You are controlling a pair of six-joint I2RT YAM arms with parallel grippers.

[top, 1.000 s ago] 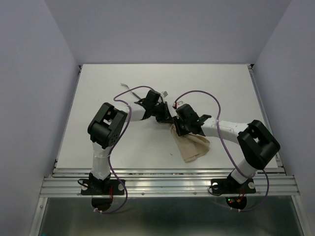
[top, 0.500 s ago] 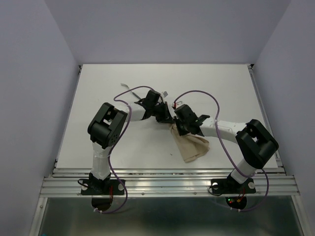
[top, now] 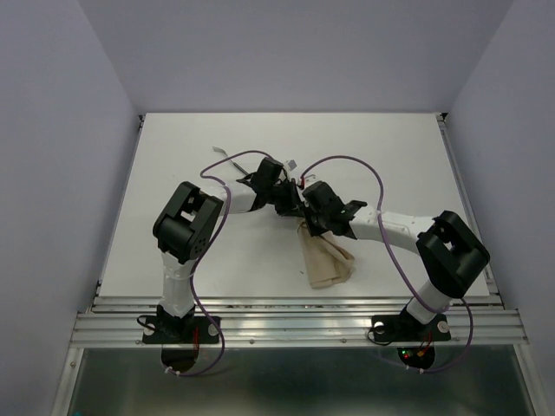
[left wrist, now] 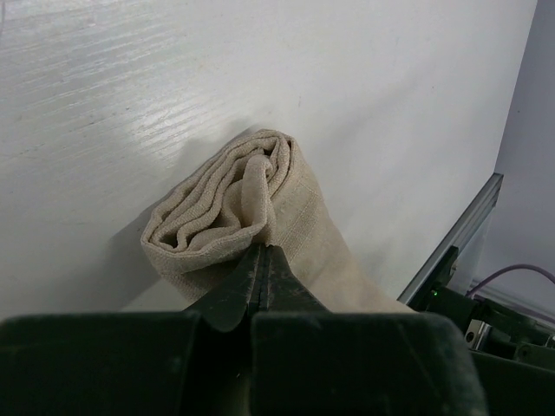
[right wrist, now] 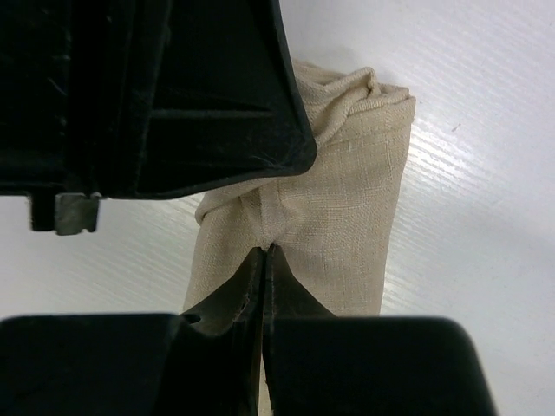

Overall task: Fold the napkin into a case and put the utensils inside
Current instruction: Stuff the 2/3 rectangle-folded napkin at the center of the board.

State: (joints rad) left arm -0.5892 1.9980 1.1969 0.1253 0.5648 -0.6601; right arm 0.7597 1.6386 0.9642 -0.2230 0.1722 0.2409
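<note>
Two grippers meet over the middle of the white table (top: 399, 147), both at the far end of the napkin (top: 324, 260). The beige cloth lies as a narrow, bunched oblong that runs from the grippers toward the near edge and leans slightly right, with its near end resting on the table just short of the metal rail (top: 295, 305).

The left gripper (left wrist: 262, 260) has its fingers pressed together on a raised fold of the napkin (left wrist: 286, 208). In its wrist view the cloth looks like a loose roll, its layered folds showing at the end that points away from the camera. The right gripper (right wrist: 264, 256) is also pinched tight, its tips nipping a crease in the napkin (right wrist: 355, 208). The black body of the left gripper (right wrist: 173, 95) fills the upper left of that view, just beside the right one. From above, the two heads nearly touch, the left gripper (top: 291, 208) slightly farther and to the left, the right gripper (top: 306, 225) nearer.

Purple cables (top: 347, 161) loop above both forearms. On the far-left part of the table lies a slim pale piece (top: 220, 152), well apart from the cloth. It may be a utensil, but it is too small to tell.
</note>
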